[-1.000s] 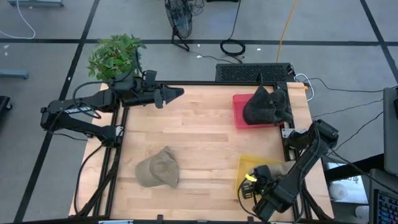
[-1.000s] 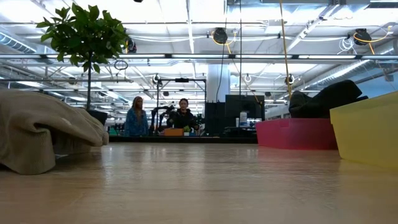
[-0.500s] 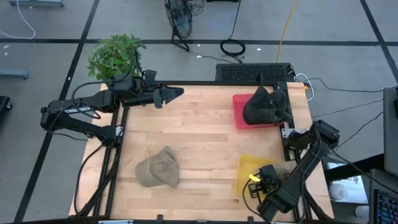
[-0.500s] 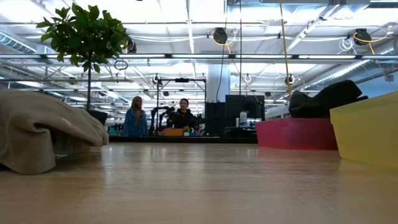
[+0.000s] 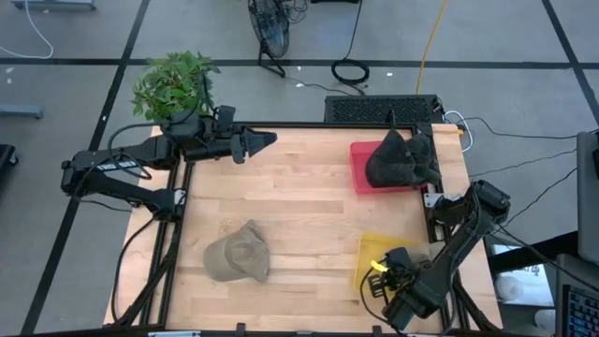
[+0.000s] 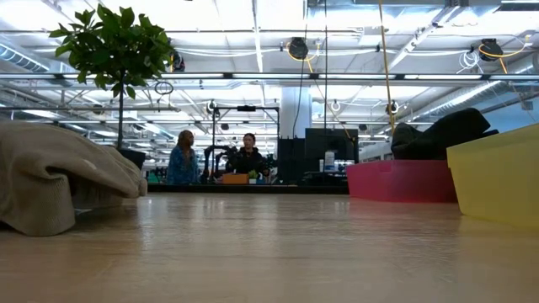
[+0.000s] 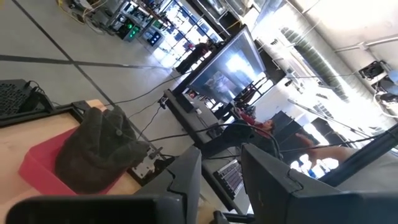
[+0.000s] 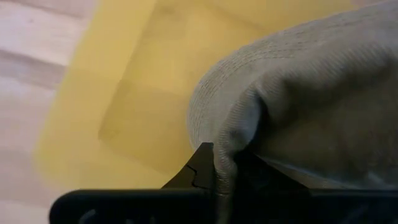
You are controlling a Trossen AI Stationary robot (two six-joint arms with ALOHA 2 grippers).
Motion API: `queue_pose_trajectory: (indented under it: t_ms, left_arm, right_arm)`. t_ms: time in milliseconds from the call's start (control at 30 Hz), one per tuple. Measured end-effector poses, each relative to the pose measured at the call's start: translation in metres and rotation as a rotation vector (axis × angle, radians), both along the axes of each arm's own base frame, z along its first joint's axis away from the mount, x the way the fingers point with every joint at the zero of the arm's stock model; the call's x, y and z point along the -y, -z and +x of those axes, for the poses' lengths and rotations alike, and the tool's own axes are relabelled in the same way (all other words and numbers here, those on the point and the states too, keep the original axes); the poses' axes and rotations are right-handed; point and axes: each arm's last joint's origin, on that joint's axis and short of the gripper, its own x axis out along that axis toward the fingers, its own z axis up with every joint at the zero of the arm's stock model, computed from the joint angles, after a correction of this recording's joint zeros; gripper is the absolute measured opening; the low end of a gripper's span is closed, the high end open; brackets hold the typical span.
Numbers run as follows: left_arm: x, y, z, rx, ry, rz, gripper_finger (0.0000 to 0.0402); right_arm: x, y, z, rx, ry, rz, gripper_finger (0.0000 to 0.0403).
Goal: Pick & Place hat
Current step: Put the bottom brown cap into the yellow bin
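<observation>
A khaki hat (image 5: pixel 239 253) lies crown up on the wooden table at the near left; it also shows in the low view (image 6: pixel 59 177). My right gripper (image 5: pixel 376 273) is over the yellow bin (image 5: pixel 401 245) at the near right. It is shut on a grey hat (image 8: pixel 298 93), which the arm hides in the high view. My left gripper (image 5: pixel 260 141) is open and empty above the table's far left, pointing toward the right edge. My right gripper pinches a bulging fold of the grey hat's cloth (image 8: pixel 233 134) between its two fingers (image 8: pixel 202 163). The hat is over the inside of the yellow bin (image 8: pixel 143 74). Whether it rests on the bin's floor I cannot tell.
A red bin (image 5: pixel 367 167) at the far right holds dark hats (image 5: pixel 402 157). A potted plant (image 5: pixel 173 84) stands off the far left corner. People (image 6: pixel 215 160) stand in the room beyond the table. Bare wood lies across the table's middle (image 5: pixel 309 215).
My right gripper has shifted a little toward the table's near edge and come back, staying over the yellow bin with the grey hat.
</observation>
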Motion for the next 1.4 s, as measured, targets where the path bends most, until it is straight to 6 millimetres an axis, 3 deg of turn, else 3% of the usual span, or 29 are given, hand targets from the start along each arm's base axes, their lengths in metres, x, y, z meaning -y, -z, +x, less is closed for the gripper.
queue_pose_trajectory:
  t_ms: [333, 833, 1400]
  left_arm:
    - [0.000, 0.000, 0.000, 0.000, 0.001, 0.002, 0.0115]
    - [0.000, 0.000, 0.000, -0.003, 0.001, 0.014, 0.0115]
    - [-0.001, -0.001, 0.000, 0.004, -0.019, 0.010, 0.0115]
  right_arm:
    - [-0.005, 0.034, -0.007, -0.017, 0.013, 0.128, 0.0014]
    - [0.016, 0.003, -0.028, -0.139, 0.030, 0.060, 0.0014]
    - [0.011, 0.023, -0.023, -0.057, 0.017, 0.131, 0.0014]
